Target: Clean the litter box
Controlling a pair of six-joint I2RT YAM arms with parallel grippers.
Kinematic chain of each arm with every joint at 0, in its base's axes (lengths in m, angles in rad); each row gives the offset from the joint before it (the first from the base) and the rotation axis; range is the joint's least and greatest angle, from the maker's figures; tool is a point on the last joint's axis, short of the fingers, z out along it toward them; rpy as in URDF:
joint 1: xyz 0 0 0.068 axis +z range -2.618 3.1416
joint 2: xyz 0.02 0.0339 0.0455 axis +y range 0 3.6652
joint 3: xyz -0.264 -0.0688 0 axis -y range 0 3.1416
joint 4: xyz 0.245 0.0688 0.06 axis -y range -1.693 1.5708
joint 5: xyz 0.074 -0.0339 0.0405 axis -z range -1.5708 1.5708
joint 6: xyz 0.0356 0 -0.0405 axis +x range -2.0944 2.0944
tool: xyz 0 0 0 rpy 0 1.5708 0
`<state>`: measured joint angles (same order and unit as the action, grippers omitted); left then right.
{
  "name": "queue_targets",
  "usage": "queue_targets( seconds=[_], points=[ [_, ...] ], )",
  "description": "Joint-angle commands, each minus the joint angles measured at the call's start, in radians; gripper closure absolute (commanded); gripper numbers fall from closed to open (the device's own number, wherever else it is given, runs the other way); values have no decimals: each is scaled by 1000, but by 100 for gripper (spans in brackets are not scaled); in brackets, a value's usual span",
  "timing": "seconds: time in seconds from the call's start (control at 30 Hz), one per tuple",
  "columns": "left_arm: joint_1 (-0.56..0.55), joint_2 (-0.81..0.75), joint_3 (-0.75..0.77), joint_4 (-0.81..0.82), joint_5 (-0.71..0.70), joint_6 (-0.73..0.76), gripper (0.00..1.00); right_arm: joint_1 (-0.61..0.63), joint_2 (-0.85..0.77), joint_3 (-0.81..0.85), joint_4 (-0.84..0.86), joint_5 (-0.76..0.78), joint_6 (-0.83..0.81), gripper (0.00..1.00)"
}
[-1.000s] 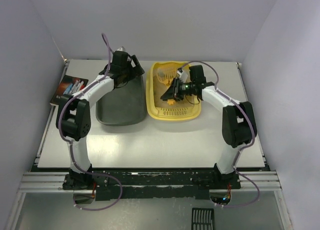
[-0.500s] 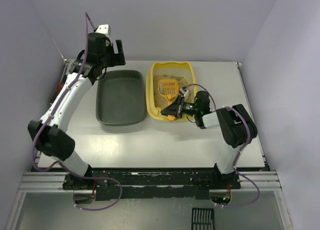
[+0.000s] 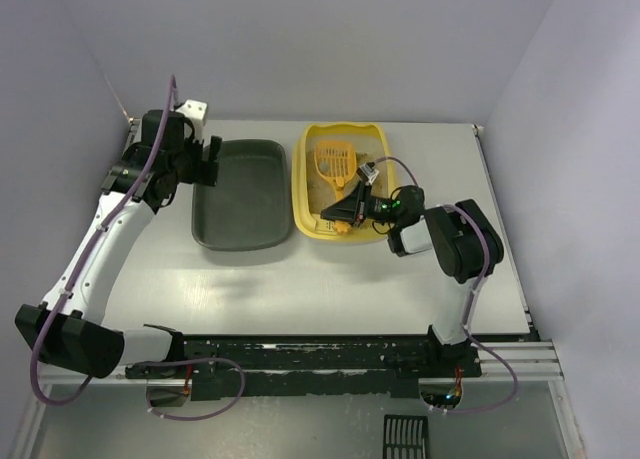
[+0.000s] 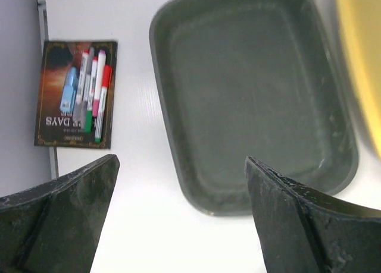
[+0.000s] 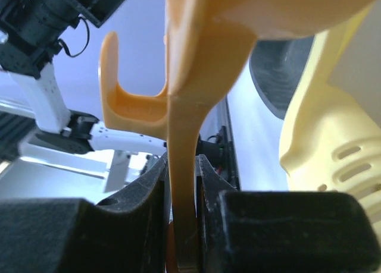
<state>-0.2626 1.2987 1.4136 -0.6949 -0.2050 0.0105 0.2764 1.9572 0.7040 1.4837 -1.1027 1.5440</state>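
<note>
The yellow litter box (image 3: 377,139) with beige litter lies at the table's back middle; its rim shows in the left wrist view (image 4: 364,59) and the right wrist view (image 5: 321,148). An orange slotted scoop (image 3: 335,163) lies head-down over the litter. My right gripper (image 3: 340,215) is at the box's near end, shut on the scoop's handle (image 5: 182,184). My left gripper (image 3: 207,162) is open and empty, hovering by the left rim of the dark grey-green tray (image 3: 242,199). Its fingers (image 4: 65,213) frame that tray's near left corner.
The dark tray (image 4: 256,100) lies just left of the litter box, their rims close together. A book with several markers on it (image 4: 76,94) lies at the table's left edge. Grey walls close in the back and both sides.
My left arm swung from high at the back down and left, to the dark tray's left rim. My right gripper kept hold of the scoop; the scoop head shifted further back in the box.
</note>
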Motion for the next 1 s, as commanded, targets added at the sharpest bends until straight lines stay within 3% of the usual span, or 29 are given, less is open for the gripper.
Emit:
queue_targets(
  seconds=[0.0, 0.23, 0.4, 0.7, 0.8, 0.97],
  points=[
    [0, -32, -77, -83, 9, 81, 1, -6, -142, -10, -217, -11, -287, 100],
    [0, -98, -155, -87, 30, 97, 1, -6, -345, -11, -691, 69, -707, 100],
    [0, -133, -192, -67, 19, 94, 1, -10, -343, -28, -730, 115, -783, 100],
    [0, -108, -197, -75, 13, 86, 1, -105, -241, -73, -367, 137, -368, 100],
    [0, -102, -191, -96, 3, 92, 1, -75, -232, -24, -382, 77, -326, 100],
    [0, -113, -208, -137, -4, 72, 1, -126, -301, -38, -364, 99, -288, 100]
  ],
)
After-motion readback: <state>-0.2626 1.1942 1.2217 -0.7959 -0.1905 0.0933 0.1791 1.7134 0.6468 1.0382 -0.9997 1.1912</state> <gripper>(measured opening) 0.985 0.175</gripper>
